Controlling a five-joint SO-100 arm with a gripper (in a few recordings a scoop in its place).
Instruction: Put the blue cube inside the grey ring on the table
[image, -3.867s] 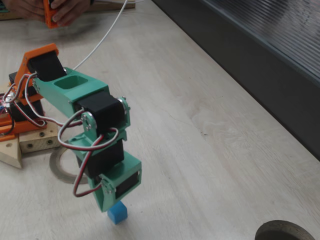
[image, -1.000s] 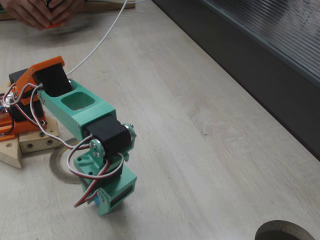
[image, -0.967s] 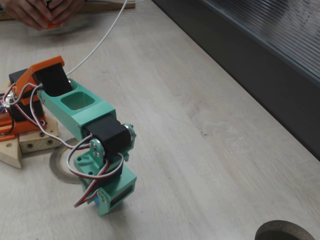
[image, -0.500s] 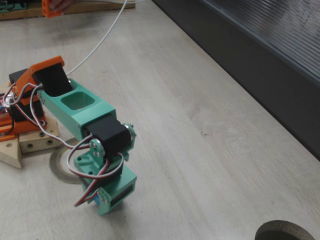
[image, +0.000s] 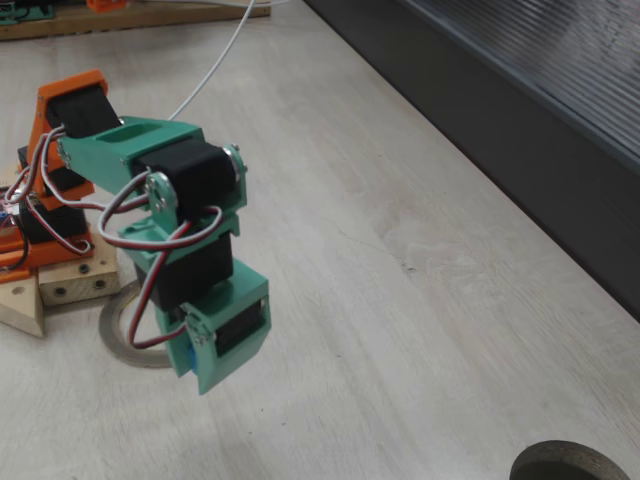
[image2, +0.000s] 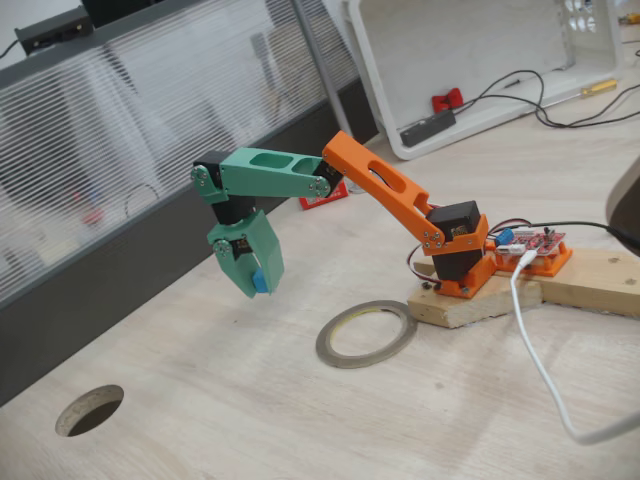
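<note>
Pale wood-grain desk (image2: 250, 420) lies under me. My end effector (image2: 256, 283) hangs clear of it, apparently clamped on the one blue cube (image2: 259, 280), though the fingers are mostly hidden. This is the carry: next I swing toward my base, over the single grey ring (image2: 366, 333) beyond, then lower.

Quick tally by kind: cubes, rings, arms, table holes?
Cube: 1, blue, held in the end effector
Ring: 1, grey, flat on the table
Arm: 1
Hole: 1
Total: 4
</note>
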